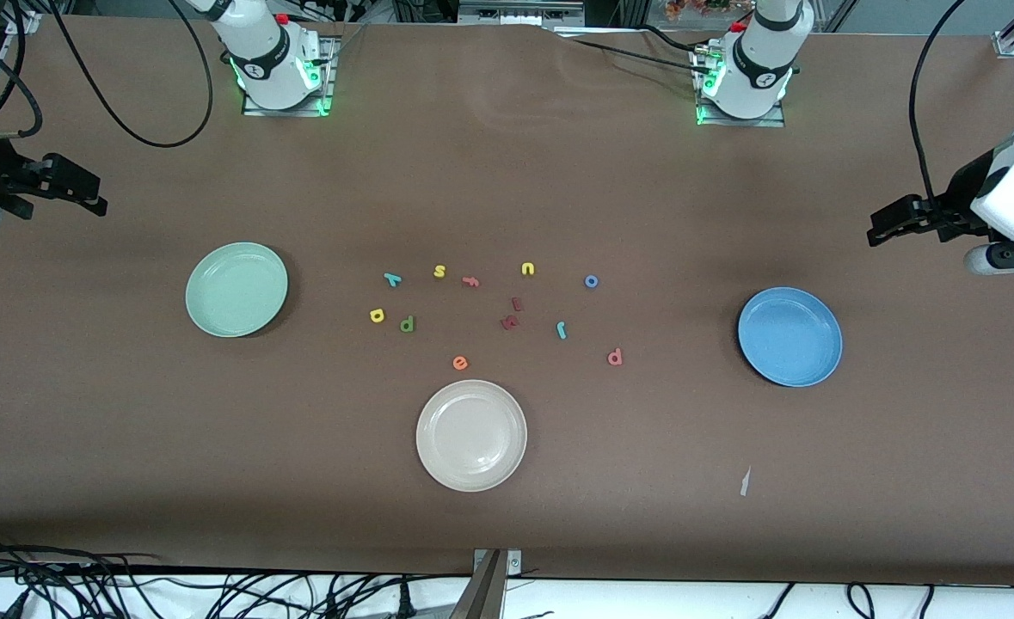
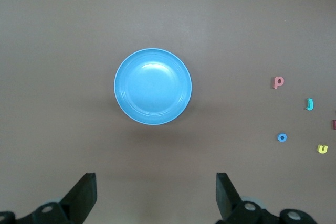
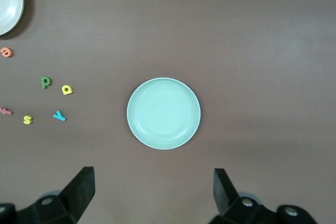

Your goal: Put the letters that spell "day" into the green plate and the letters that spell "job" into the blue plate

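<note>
Both plates sat empty since no letters (image 1: 489, 314) had been sorted: left tool (image 2: 156, 192) hung spread over the blue plate (image 2: 126, 106), right tool (image 3: 154, 190) spread over the green plate (image 3: 137, 129).

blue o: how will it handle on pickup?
The blue o is a tiny flat ring lying flush on the table, so probably light and hard to pinch. Pushed, it would likely slide rather than roll. It looks like foam, so may squash.
</note>
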You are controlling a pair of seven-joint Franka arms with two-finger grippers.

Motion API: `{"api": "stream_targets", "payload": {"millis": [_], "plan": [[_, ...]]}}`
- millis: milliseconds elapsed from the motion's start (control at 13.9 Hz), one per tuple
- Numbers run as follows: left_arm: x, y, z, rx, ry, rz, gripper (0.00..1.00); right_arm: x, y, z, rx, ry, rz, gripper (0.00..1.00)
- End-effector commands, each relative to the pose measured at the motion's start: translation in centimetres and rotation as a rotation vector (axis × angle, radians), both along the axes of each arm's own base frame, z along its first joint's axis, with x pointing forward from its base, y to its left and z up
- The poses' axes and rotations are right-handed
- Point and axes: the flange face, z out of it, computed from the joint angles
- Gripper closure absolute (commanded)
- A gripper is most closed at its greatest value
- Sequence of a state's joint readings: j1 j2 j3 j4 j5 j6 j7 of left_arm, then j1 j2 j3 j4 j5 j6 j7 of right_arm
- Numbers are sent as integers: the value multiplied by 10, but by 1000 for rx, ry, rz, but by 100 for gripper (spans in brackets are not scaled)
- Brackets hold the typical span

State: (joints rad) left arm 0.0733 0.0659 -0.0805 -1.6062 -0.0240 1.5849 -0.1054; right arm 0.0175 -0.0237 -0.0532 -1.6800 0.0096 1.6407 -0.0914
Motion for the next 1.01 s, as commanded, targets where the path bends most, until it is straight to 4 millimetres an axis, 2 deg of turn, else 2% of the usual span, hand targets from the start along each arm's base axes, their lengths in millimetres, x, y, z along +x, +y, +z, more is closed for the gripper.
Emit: {"api": "stream_targets", "payload": {"millis": [0, 934], "plan": [[1, 1, -1, 25, 0, -27, 0, 0, 1, 7, -13, 2, 10, 0], [1, 1, -3, 26, 3, -27, 0, -1, 0, 7, -8, 3, 19, 0]]}}
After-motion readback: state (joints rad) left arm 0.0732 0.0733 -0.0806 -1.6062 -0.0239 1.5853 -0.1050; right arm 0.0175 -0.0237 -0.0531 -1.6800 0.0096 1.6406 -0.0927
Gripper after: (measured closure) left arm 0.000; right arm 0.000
